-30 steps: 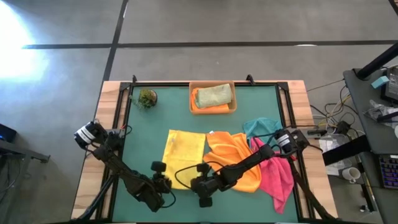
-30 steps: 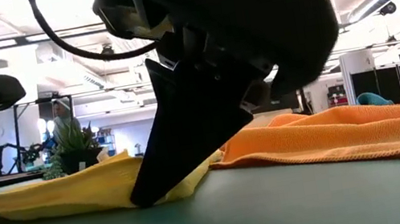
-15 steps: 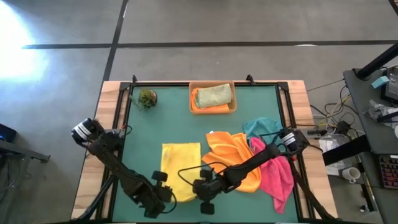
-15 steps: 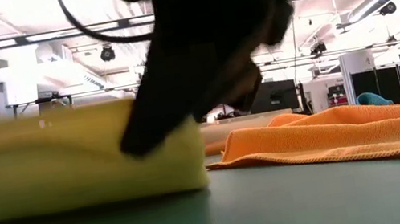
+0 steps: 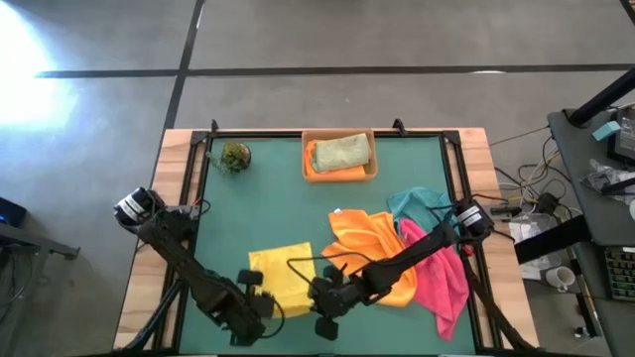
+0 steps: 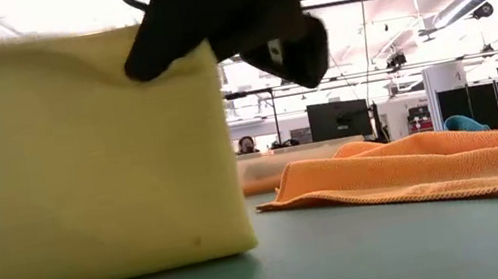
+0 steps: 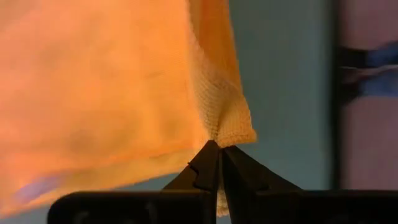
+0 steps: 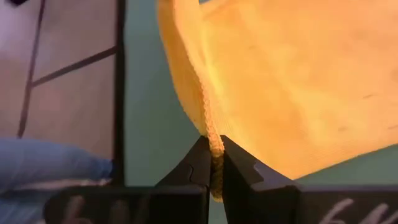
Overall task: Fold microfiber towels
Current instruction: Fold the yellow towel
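High view first: you have the left claw point(image 5: 260, 298) and the right claw point(image 5: 319, 296) at the near edge of the green counter point(image 5: 278, 188), each clamped on a corner of the yellow towel point(image 5: 278, 280), which lies between them. Just beside it, toward your right arm, sits the loose orange towel point(image 5: 372, 250), with the pink towel point(image 5: 442, 278) touching it and the teal towel point(image 5: 417, 203) behind. At the far edge the tan tray point(image 5: 339, 175) holds the olive green towel point(image 5: 339, 151) on top of a second orange one, and the plant ball point(image 5: 235, 156) stands well apart near the far left corner. Low view: your yellow towel point(image 6: 81, 163) hangs as a wall across the left half of the frame, blocking the counter behind it; the orange towel point(image 6: 416, 167) lies flat beside it. Left wrist view: your fingers point(image 7: 205, 168) are pinched together on the towel's corner. Right wrist view: those fingers point(image 8: 202, 165) pinch its hem likewise.
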